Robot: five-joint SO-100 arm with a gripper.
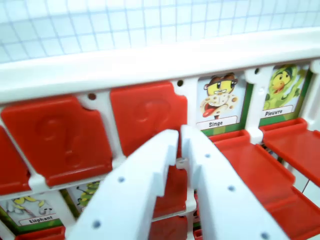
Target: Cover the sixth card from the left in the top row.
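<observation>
You're looking down the wrist camera at a white plastic game board frame (150,62) with red plastic flip-up card covers, and your white 3D-printed gripper (180,137) fills the bottom middle of the shot. The two fingers sit nearly together with just a thin slit between the tips, so call the pincer narrow, with nothing held in it.

Take the "Singe" monkey picture card (218,102) as your landmark. It's uncovered and fully readable, and its red flap (250,162) lies flat below it, just to the wrist view's right of the fingertips. Immediately to the wrist view's left of the Singe card stands a raised red cover with a question mark embossed on it (147,115) (the gripper tips overlap its lower edge, and I can't tell if they actually touch it). Further to the wrist view's left of that is a second raised red question-mark cover (57,137).

On the other side of the Singe card is a green "Pieuvre" card (281,92), also uncovered, with its own red flap (295,142) lying down below it.

Well below and to the wrist view's left of the Singe card, in the next row, you can make out an "Eléphant" card (32,210), partly cut off by the frame edge. I can't count from this view which card is sixth in the row.
</observation>
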